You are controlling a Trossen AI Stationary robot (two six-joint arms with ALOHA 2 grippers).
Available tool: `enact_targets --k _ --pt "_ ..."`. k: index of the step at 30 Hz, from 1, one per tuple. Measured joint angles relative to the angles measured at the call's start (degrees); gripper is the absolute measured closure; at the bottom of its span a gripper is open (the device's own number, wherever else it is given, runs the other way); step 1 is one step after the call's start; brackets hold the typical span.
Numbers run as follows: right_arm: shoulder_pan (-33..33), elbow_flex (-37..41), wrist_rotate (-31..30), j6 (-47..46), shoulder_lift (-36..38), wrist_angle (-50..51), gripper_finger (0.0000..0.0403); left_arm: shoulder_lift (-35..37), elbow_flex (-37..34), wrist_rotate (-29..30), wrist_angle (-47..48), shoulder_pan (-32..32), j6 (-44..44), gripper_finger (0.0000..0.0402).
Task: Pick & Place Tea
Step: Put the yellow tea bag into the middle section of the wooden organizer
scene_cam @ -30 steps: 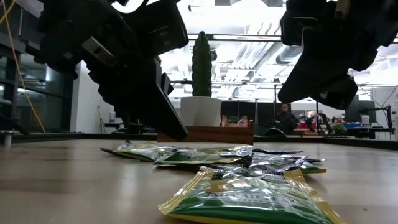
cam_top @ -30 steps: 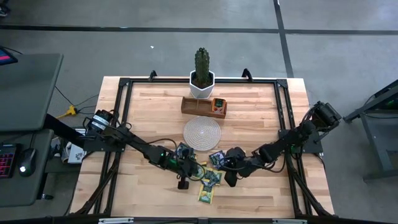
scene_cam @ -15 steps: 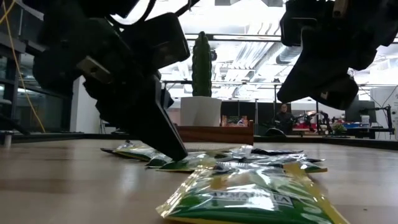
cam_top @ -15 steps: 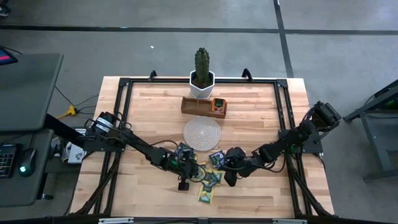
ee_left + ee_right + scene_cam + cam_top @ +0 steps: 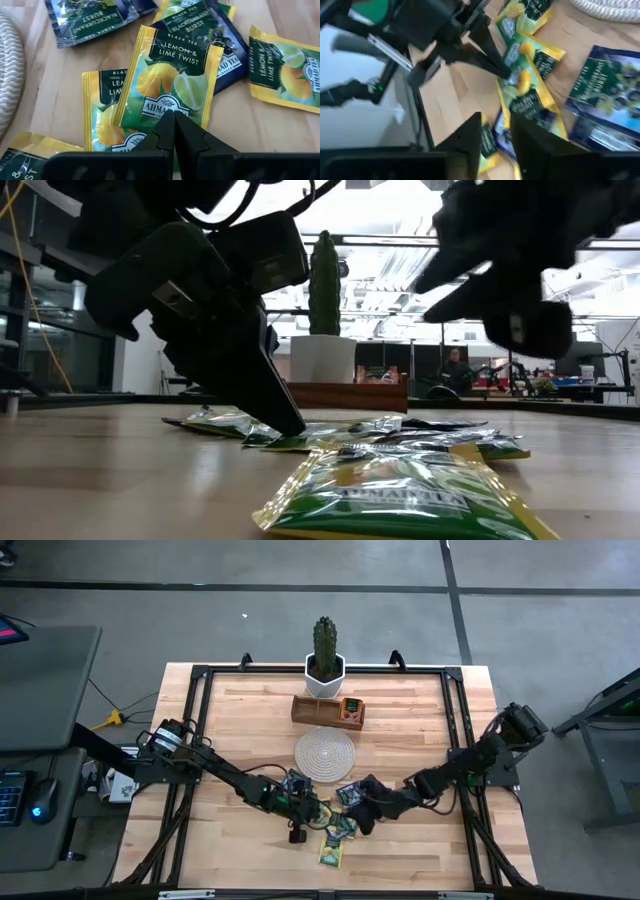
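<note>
Now | left hand point(image 5: 173, 120) shut, tips on "Lemon & Lime Twist" sachet point(image 5: 172, 75) | right hand point(image 5: 496, 132) spread

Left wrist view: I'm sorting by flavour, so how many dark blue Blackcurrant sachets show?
2: one blue sachet beside the woven mat, another blue sachet partly under the Lemon & Lime Twist sachet at the shut left claw. More may be hidden.

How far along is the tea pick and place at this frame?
Early. One sachet already sits in the wooden tray. The left gripper, shut, presses its tips on a lemon and lime sachet; nothing is lifted. The right gripper is above the pile, which is left to move.
</note>
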State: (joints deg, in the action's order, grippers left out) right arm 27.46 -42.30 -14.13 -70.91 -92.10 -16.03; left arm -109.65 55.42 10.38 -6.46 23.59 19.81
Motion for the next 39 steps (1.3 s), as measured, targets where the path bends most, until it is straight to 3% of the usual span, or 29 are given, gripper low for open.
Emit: enact_targets --k 6,11,17,23,39 --pt "-2.58 0.0 6.12 -9.42 -6.98 -8.64 0.0235 -0.04 -0.09 0.11 -0.17 -0.01 0.15 0.0401" --pt "-2.71 0.0 4.31 -15.89 -10.54 -12.24 0.0207 -0.09 -0.13 -0.1 -0.26 0.0 0.2 0.0401" --pt "-2.71 0.0 1.79 -21.47 -10.72 -10.13 0.021 -0.13 -0.15 -0.19 -0.38 0.0 0.82 0.0401" --pt "-2.69 0.0 5.57 -25.94 -10.75 -7.09 0.0223 -0.16 -0.22 -0.58 -1.37 -0.02 2.79 0.0401" --pt "-5.01 0.0 7.21 -25.18 -10.75 -3.48 0.0235 -0.33 -0.28 -0.82 -3.89 -0.02 2.54 0.0401"
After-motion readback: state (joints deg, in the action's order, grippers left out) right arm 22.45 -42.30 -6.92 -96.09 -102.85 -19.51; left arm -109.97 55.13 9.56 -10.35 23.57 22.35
